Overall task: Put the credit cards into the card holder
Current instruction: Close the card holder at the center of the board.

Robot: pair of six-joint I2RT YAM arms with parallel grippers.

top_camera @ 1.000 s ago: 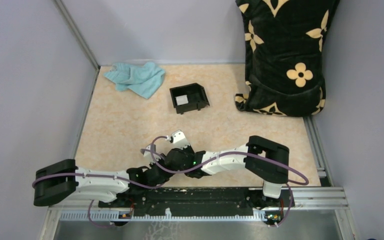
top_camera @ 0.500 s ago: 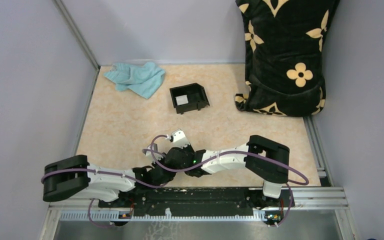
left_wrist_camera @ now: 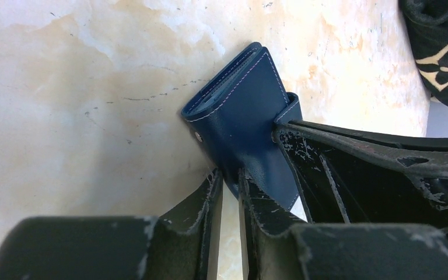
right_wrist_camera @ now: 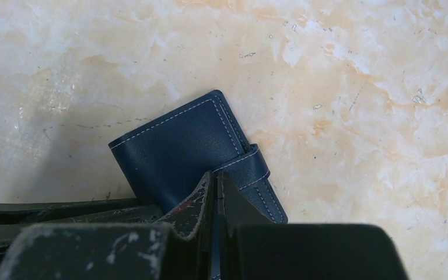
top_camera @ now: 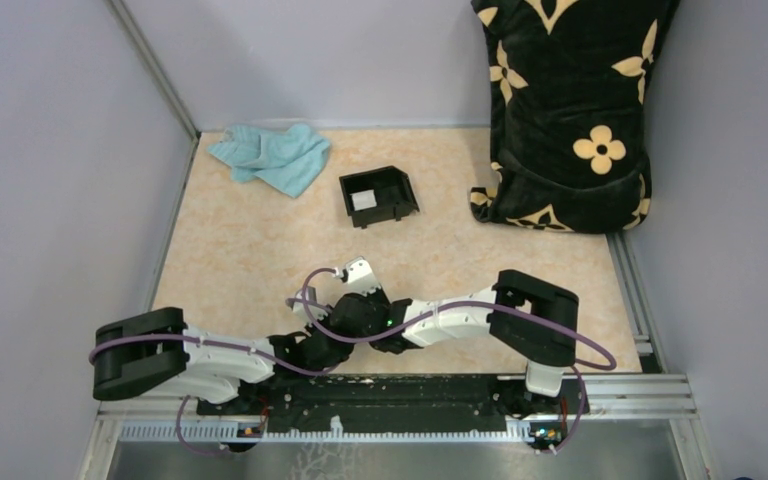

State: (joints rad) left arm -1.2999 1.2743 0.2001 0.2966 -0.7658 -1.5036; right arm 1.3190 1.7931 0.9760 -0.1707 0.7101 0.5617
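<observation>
The card holder (left_wrist_camera: pixel 242 111), a navy wallet with a strap tab, lies folded on the marbled table near the front middle. In the top view both arms cover it. My left gripper (left_wrist_camera: pixel 229 175) has its jaws drawn narrow on the wallet's near edge. My right gripper (right_wrist_camera: pixel 216 175) is shut on the card holder (right_wrist_camera: pixel 175 151) beside the tab, with blue leather showing in the slit between its jaws. The right gripper's fingers (left_wrist_camera: pixel 350 154) lie over the wallet's near part. One pale credit card (top_camera: pixel 363 200) lies inside the black box.
The black open-topped box (top_camera: pixel 392 190) stands at mid table, behind the arms. A teal cloth (top_camera: pixel 270 158) lies at the back left. A black bag with cream flowers (top_camera: pixel 565 110) fills the back right corner. The rail (top_camera: pixel 400 392) runs along the front edge.
The left arm's elbow has swung right, toward the centre, and its jaws have narrowed onto the wallet's edge. The right arm has barely moved.
</observation>
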